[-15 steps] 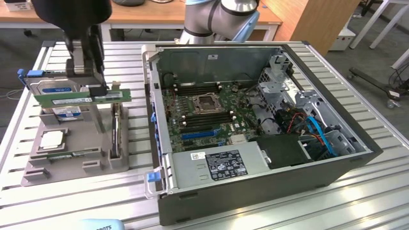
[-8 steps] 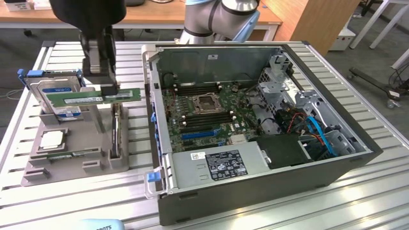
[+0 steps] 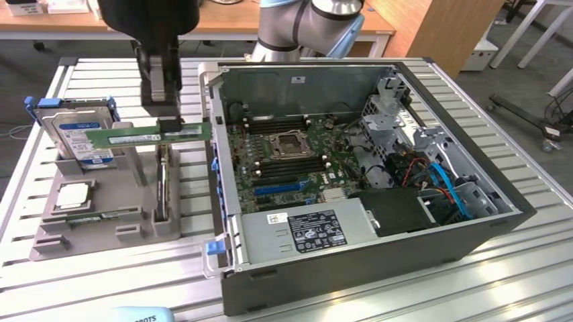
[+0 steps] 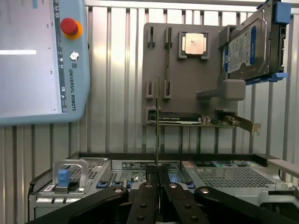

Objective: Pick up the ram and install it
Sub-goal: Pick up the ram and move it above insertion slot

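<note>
The ram point(image 3: 134, 135) is a long green stick, held level in the air above the grey parts holder point(image 3: 98, 231), just to the exterior view's left of the open computer case point(image 3: 358, 268). My gripper point(image 3: 170, 123) comes down from above and is shut on the stick's top edge, toward its case-side end. In the wrist view the ram point(image 4: 158, 116) appears edge-on as a thin line rising from between my gripper's point(image 4: 158, 173) closed fingers. The motherboard point(image 3: 278, 161) lies inside the case, with dark memory slots point(image 3: 284, 166) on either side of the processor socket point(image 3: 288, 144).
The holder carries a blue-labelled hard drive point(image 3: 79, 131), a square silver processor point(image 3: 74, 195) and an upright dark card point(image 3: 161, 188). The power supply point(image 3: 304, 231) and cables point(image 3: 447, 188) fill the case's near side. A teach pendant point(image 4: 42, 60) lies on the slatted table point(image 3: 107, 288).
</note>
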{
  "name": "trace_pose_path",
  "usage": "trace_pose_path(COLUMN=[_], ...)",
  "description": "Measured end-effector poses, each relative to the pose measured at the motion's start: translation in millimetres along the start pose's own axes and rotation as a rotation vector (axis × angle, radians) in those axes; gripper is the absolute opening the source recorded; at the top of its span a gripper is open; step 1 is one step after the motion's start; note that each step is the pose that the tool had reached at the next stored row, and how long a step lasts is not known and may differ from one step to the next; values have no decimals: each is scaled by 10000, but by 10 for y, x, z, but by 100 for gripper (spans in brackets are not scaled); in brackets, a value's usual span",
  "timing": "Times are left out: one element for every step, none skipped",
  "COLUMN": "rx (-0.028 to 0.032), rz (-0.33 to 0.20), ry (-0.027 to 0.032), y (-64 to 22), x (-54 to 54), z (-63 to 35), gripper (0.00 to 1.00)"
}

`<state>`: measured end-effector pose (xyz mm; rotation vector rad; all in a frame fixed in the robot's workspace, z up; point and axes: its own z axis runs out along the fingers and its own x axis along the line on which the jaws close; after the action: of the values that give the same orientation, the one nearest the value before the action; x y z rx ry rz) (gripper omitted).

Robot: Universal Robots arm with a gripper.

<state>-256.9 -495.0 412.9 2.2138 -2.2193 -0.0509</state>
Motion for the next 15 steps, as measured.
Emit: trace_pose_path(rx=[0, 0, -1, -1, -1, -1, 0, -1, -1, -1, -1, -1, 0, 0, -1], rz=[-1, -1, -1, -1, 0, 1, 1, 0, 0, 0, 0, -1, -1, 0, 1], ry=[0, 0, 0, 1, 0, 0, 0, 1, 1, 1, 0, 1, 0, 0, 0], y=[-25, -48, -70, -92, -114, -137, -160, -187, -212, -237, -260, -284, -307, -330, -354], x=[0, 0, 0, 0, 0, -1, 0, 0, -1, 0, -1, 0, 0, -1, -1], z=[-1, -1, -2, -3, -3, -4, -5, -6, -6, -7, -8, -8, -8, -9, -10], gripper=[11, 11, 11, 11, 11, 11, 11, 11, 11, 11, 11, 11, 11, 11, 11])
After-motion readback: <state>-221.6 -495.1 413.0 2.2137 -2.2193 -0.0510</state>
